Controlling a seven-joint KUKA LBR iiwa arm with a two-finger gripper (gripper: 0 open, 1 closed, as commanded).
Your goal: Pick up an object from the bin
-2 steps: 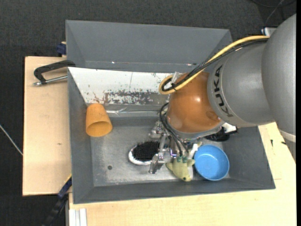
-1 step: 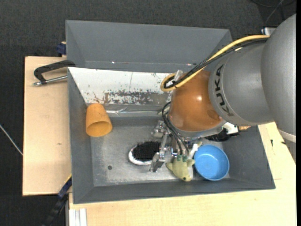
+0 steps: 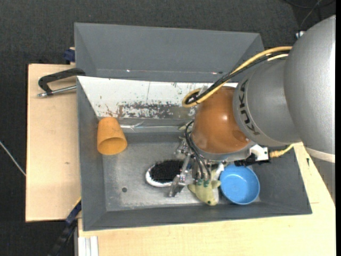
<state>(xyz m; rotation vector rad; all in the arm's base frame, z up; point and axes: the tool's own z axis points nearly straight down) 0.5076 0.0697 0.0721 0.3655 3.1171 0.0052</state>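
Camera view: gripper [image 3: 181, 183] low beside black oval brush with white rim [image 3: 162, 172]; grip state you cannot tell; nothing lifted, pick remaining.

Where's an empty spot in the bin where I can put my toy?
The left floor of the bin is bare, between the orange cup, the front wall and the black oval thing. A bare strip also runs behind that thing, right of the cup. The front right is crowded: robot arm, yellowish thing and blue bowl.
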